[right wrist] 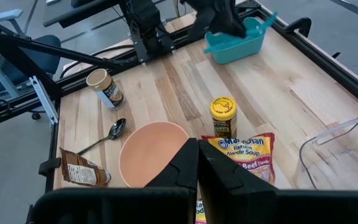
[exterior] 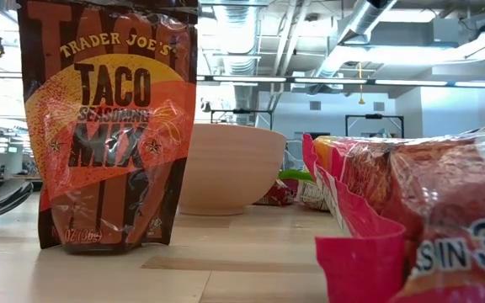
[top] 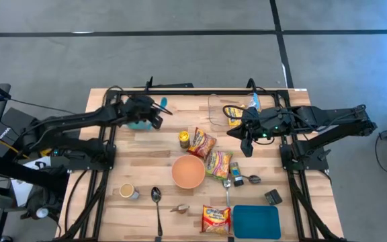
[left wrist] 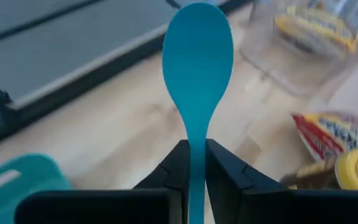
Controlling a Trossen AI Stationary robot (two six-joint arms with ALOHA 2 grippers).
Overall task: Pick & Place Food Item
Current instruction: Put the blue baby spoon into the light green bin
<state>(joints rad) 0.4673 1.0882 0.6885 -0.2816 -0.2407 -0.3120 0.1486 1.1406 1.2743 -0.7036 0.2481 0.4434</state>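
The left gripper [left wrist: 194, 163] is pinching the handle of a blue spoon [left wrist: 197, 68] above the teal container [top: 137, 124]. The right gripper [right wrist: 197, 163] is closed on nothing, hovering beside the ramen packet [right wrist: 241, 152] near the clear bin; no food item is being placed yet
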